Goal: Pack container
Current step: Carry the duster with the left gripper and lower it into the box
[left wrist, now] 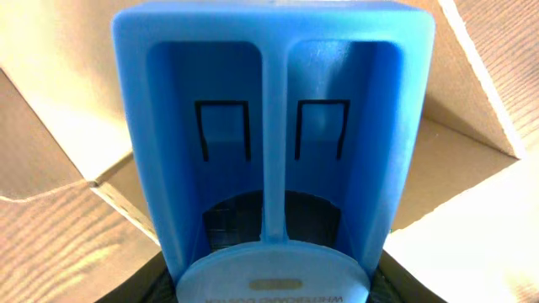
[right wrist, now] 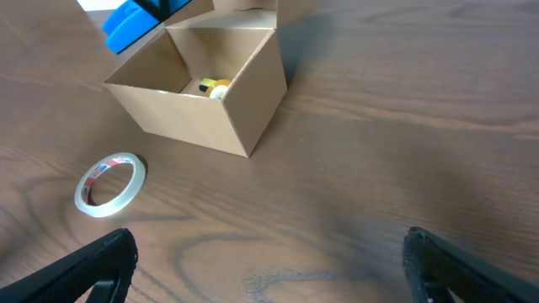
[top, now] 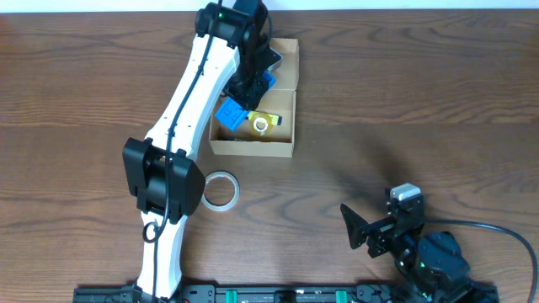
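**Blue eraser over the box, left rim close**

- Left arm reaches across the table [top: 438, 101] to the far middle. Left pincer [top: 255, 88] looks clenched on a blue eraser [left wrist: 269, 126]. Its fingers are mostly hidden, but the right wrist view shows the eraser hanging clear above the rim.
- Tape roll [top: 221, 191] lies flat on the table, near the box's front left corner and not touching it.
- Container [top: 253, 148] sits at far centre, open, with its flap lid [top: 288, 61] folded back on the far side. A small yellow-and-white item [top: 262, 124] lies inside, towards the right.
- Handling, judged: thin cardboard, light and nearly empty, so it likely slides on the smooth wood at any sideways nudge. Walls would flex if pinched mid-span. Corners or the front rim look like the stiffest hold, and the flap should bend easily at its hinge.
- Edges: the eraser hangs tilted over the left wall, so catching that rim is the risk. The free floor is on the box's left side.
- Right pincer [right wrist: 269, 273] is spread wide and empty, held high near the front edge, well apart from the box. Bare table lies between them.
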Controlling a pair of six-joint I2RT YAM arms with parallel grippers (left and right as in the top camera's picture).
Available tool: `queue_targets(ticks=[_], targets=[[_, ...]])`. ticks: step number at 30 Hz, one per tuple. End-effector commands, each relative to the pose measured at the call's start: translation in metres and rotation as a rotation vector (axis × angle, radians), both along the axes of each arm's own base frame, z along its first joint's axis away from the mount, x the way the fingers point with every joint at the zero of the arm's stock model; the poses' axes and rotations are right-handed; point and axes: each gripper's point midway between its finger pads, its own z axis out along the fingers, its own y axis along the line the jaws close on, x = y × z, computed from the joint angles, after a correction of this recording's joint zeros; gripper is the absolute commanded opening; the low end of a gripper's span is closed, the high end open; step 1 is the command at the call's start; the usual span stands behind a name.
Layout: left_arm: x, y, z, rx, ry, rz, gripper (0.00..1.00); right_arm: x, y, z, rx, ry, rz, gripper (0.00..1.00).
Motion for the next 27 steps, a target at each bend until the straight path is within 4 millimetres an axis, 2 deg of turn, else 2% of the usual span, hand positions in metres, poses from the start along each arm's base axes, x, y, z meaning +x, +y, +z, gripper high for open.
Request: queue_targets(ticks=[1,7,20,27], targets=[[0.003,0.001,0.011,-0.012,-0.041,-0.044,0.33,0.001,-0.002,0.000,0.008,0.001,-0.017,1.00],[0.000,-0.013,0.000,-0.083,-0.011,-0.083,0.33,0.001,-0.002,0.000,0.008,0.001,-0.017,0.99],[-0.005,-0.011,-0.047,-0.061,0.042,-0.088,0.33,0.001,-0.002,0.000,0.007,0.001,-0.017,0.99],[-0.006,-0.010,-0.052,-0.060,0.047,-0.088,0.34,0.001,-0.002,0.000,0.007,0.001,-0.017,0.99]])
